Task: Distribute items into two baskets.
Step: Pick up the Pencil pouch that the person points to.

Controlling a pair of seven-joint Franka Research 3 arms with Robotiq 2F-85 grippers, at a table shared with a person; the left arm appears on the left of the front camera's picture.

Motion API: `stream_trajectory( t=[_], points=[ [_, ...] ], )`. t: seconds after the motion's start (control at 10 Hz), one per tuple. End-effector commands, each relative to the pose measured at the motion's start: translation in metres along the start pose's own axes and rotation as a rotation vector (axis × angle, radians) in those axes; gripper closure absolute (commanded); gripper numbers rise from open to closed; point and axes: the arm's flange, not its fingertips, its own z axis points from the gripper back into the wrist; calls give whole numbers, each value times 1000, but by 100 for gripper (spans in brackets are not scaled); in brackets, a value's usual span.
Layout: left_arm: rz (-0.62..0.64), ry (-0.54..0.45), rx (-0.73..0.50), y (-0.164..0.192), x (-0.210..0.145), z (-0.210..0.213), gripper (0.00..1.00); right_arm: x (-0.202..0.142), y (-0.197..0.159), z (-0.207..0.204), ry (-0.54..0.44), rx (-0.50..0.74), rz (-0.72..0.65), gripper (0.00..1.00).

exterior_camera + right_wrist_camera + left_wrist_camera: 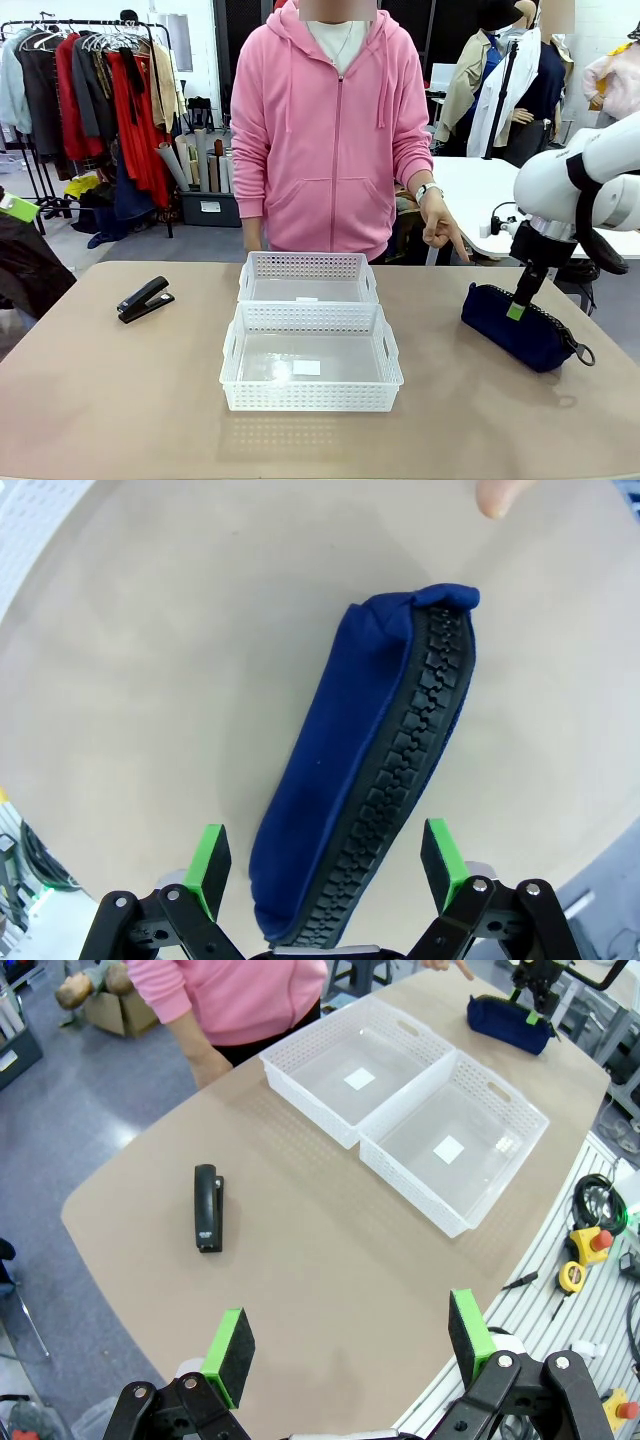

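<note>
One black stapler [145, 299] lies on the table [90, 400] at centre-left of the front view, well apart from the left gripper [348, 1345], whose jaws are spread wide and hold nothing. At frame centre the far basket [308, 265] and near basket [312, 400] stand touching. At right lies the navy pouch [515, 330]. The right gripper [328, 865] is over the middle of it, jaws wide, pads clear of its sides and gripping nothing.
</note>
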Motion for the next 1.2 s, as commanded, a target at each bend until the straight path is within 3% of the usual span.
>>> stream_trajectory(
  t=[0.0,0.9,1.1],
  points=[
    [-3,-12,-11,0,1,-1,0,-3,-3,-9,-3,-41,23,0],
    [-3,-12,-11,0,1,-1,0,-10,-16,-33,16,-28,-25,0],
    [-3,-12,-11,0,1,-1,0,-10,-17,-34,22,-26,-25,37]
  ],
)
